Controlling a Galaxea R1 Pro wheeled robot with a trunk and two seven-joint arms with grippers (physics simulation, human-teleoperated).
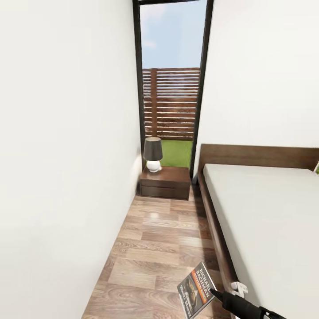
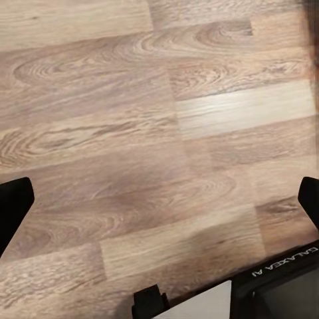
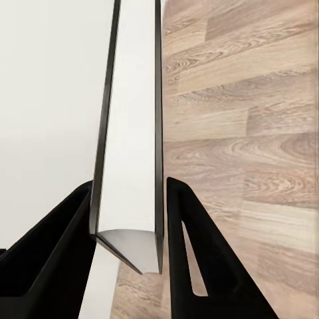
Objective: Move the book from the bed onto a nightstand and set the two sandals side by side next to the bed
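The book (image 1: 197,289), dark-covered with an orange band and white lettering, hangs tilted above the floor beside the bed (image 1: 270,221), held by my right gripper (image 1: 213,293). In the right wrist view its white page edge (image 3: 129,133) runs between the two black fingers (image 3: 199,259), which are shut on it (image 3: 127,229). A nightstand (image 1: 165,181) with a dark-shaded lamp (image 1: 153,153) stands at the far end of the aisle, under the window. My left gripper (image 2: 159,199) is open over bare wood floor, its fingertips (image 2: 13,203) at the picture's sides. The sandals are out of view.
A narrow aisle of wood-plank floor (image 1: 155,248) runs between the white wall (image 1: 62,177) on the left and the bed's dark frame (image 1: 217,235) on the right. A tall black-framed window (image 1: 172,79) shows a slatted fence and grass.
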